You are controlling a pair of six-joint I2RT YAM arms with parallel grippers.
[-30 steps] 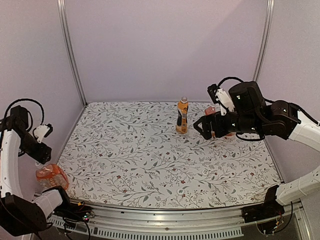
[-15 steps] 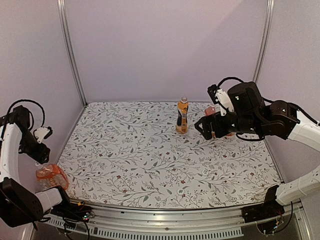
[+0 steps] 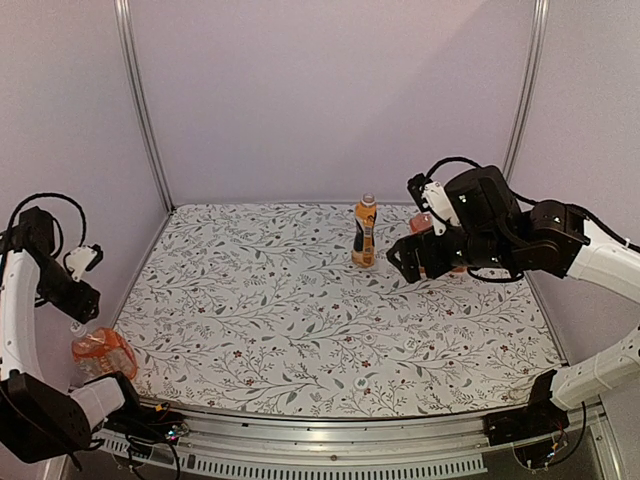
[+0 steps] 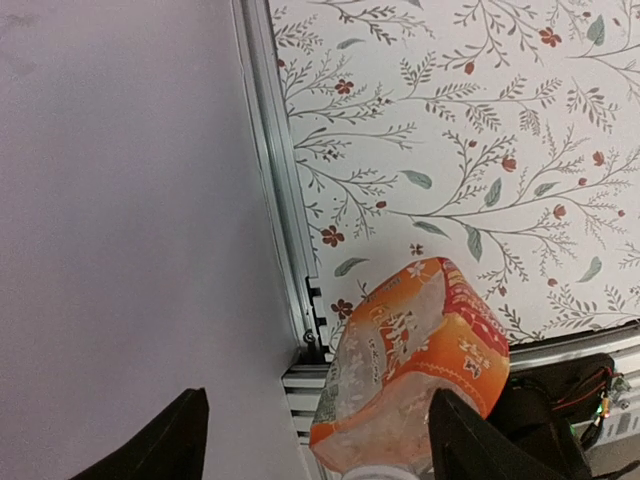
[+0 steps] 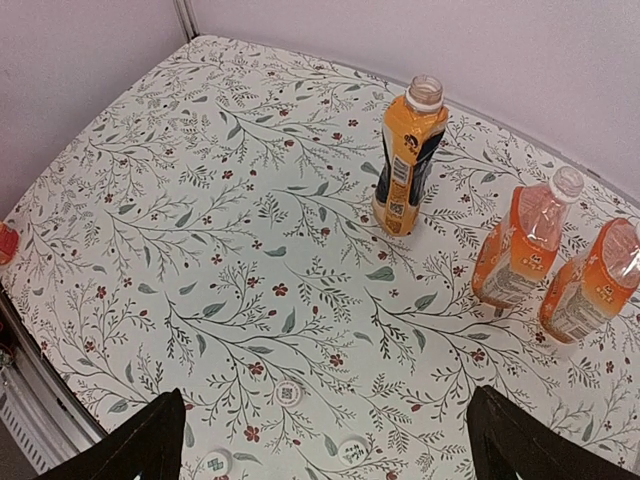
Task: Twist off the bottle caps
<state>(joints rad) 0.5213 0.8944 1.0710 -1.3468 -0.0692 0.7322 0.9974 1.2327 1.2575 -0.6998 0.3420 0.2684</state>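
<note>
Three white caps (image 5: 288,393) are lying loose on the flowered table (image 5: 200,200), close together and nearer the right wrist camera than the bottles are. The right gripper (image 5: 328,393) is hanging above them with its fingers spread wide and nothing between them. Beyond the caps the tall bottle (image 5: 405,165) with the dark label is standing upright, its neck bare. To its right two squat bottles (image 5: 525,245) are standing side by side, near each other but apart, their necks also showing no cap. In the overhead view the right arm (image 3: 540,235) is reaching over the table's right side, partly covering those two.

The fourth bottle (image 4: 410,370) — squat, orange-labelled — is standing upright at the table's near left corner. The left gripper (image 4: 318,395) is hovering over it with its fingers apart; one finger is sitting just beside the bottle, the other is standing well clear, so nothing is being clamped. A pale round end is showing at the bottom edge of the left wrist view — whether it is a cap I cannot tell.
</note>
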